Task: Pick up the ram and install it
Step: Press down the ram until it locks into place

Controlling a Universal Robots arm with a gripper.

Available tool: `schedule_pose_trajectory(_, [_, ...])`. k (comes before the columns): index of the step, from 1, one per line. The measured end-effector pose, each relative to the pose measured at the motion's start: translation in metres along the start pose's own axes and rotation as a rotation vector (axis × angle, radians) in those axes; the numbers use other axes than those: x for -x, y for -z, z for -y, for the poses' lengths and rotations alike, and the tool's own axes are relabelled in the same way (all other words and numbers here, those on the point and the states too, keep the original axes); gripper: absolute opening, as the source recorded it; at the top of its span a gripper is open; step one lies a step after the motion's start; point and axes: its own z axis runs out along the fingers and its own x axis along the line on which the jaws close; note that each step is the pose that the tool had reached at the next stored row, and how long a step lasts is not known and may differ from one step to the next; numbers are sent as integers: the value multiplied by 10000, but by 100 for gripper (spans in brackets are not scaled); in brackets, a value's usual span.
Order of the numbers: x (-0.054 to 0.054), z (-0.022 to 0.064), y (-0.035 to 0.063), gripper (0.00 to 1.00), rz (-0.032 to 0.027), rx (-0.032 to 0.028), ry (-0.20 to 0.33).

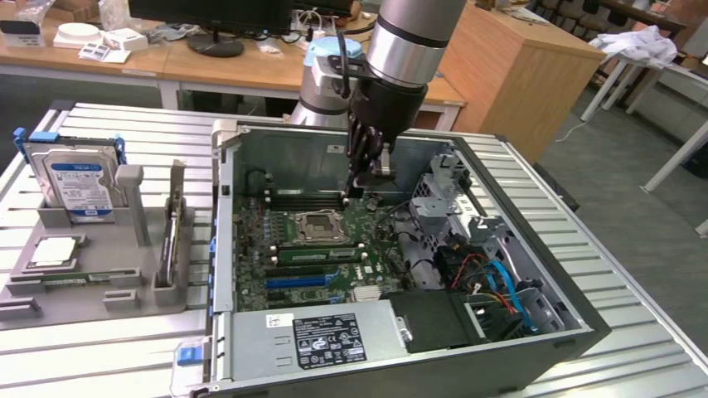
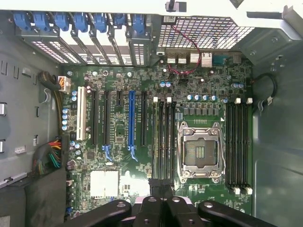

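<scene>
My end effector (image 1: 353, 196) hangs down inside the open computer case (image 1: 227, 249), which lies on its side on the slatted metal worktop (image 1: 631, 282). Its fingers are brought fully together, one against the other, and I cannot tell if they touch anything below them. In the wrist view the end effector (image 2: 161, 185) is above one end of the black memory slots (image 2: 166, 142) that run between the CPU socket (image 2: 200, 151) and the long blue slot (image 2: 131, 120). The ram (image 2: 156, 142) stands in the slot of this group nearest to the long blue slot, and I see it on edge as a thin yellow-green line. In the exterior view the ram (image 1: 317, 253) is a green strip just beside the CPU socket (image 1: 318, 224). Outside the case, at the exterior view's left, a grey tray (image 1: 111, 290) carries a hard drive (image 1: 80, 186) with a blue label, standing upright.
</scene>
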Motion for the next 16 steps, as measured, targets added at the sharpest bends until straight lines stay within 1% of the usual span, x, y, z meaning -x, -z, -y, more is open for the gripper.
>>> schedule_pose_trajectory(4, [0, 5, 0, 11, -1, 1, -1])
schedule_pose_trajectory(7, [0, 32, 2, 11, -1, 1, -1])
schedule_pose_trajectory(16, [0, 176, 9, 11, 0, 1, 1])
